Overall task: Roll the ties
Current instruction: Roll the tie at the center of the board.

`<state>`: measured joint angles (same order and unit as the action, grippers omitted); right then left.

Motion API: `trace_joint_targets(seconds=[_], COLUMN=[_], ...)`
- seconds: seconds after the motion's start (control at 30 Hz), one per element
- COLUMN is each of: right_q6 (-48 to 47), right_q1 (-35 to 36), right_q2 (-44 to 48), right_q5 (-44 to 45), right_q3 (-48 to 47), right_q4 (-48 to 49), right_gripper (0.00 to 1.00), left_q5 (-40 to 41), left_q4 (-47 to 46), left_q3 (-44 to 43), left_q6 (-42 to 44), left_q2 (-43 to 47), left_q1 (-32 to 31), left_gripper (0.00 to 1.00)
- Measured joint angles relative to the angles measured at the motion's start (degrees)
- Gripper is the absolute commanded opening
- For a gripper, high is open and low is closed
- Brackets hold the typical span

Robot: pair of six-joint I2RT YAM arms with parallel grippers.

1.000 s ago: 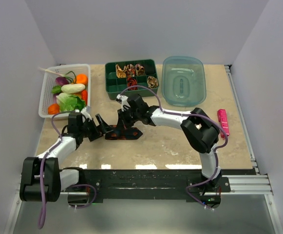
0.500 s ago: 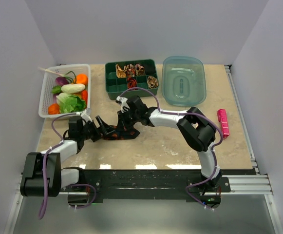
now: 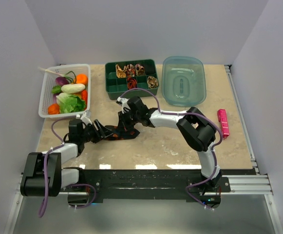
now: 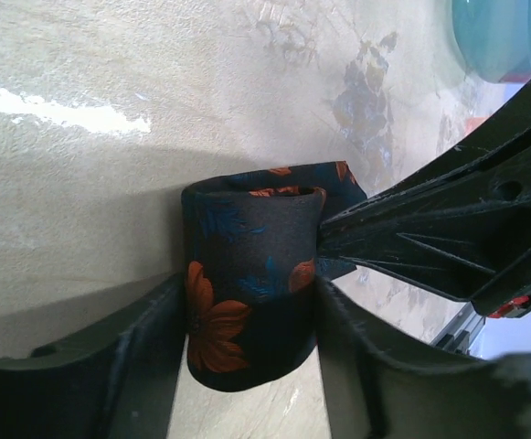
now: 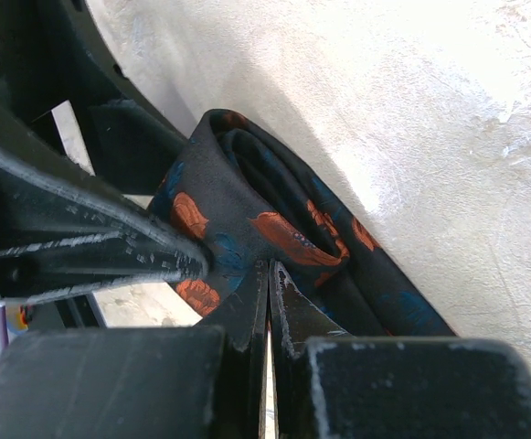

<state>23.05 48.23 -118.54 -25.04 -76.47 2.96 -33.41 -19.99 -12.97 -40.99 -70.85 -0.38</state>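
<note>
A black tie (image 3: 121, 132) with orange-red flowers lies mid-table, rolled into a coil (image 4: 251, 265) with a short tail. My left gripper (image 3: 101, 131) has closed round the coil. In the left wrist view its fingers (image 4: 155, 357) press both sides of the roll, with the left gripper (image 4: 247, 291) low on the table. My right gripper (image 3: 125, 126) is shut, its tips (image 5: 270, 267) pushed into the coil's folds (image 5: 283, 219); it also shows as black fingers (image 4: 420, 238) from the left wrist. More ties (image 3: 130, 69) sit as small coils in the green box (image 3: 113, 87).
A white basket (image 3: 46, 95) of toy vegetables stands at the back left. A teal tub (image 3: 183, 80) sits at the back right. A small pink bar (image 3: 223, 122) lies near the right edge.
The left jaws have narrowed onto the coil. The tie's tail has grown shorter and the roll has shifted slightly left. The right gripper stays shut against it.
</note>
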Motion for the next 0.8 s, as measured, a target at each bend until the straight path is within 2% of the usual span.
trace_joint_targets(seconds=[0.03,0.1,0.13,0.37,0.6,0.8], right_q6=[0.02,0.04,0.07,0.07,0.07,0.33], right_q1=[0.0,0.02,0.02,0.02,0.02,0.04], right_q2=[0.0,0.0,0.0,0.0,0.0,0.0], right_q5=[-0.02,-0.04,-0.04,-0.13,-0.11,-0.13], right_q3=[0.0,0.07,0.09,0.09,0.09,0.09], right_q4=[0.04,0.17,0.2,0.2,0.02,-0.52], right_gripper=[0.0,0.0,0.0,0.0,0.0,0.0], left_q5=[0.09,0.22,0.2,0.22,1.64,8.33], left_q4=[0.02,-0.02,-0.02,1.81,10.47,20.24], left_q3=[0.17,0.48,0.52,-0.09,-4.81,-11.08], left_q6=[0.02,-0.04,-0.15,0.33,3.8,6.4], left_q2=[0.26,0.9,1.11,1.55,1.66,2.1], left_q1=[0.0,0.0,0.0,0.0,0.0,-1.62], left_gripper=[0.47,0.45,0.4,0.29,0.22,0.17])
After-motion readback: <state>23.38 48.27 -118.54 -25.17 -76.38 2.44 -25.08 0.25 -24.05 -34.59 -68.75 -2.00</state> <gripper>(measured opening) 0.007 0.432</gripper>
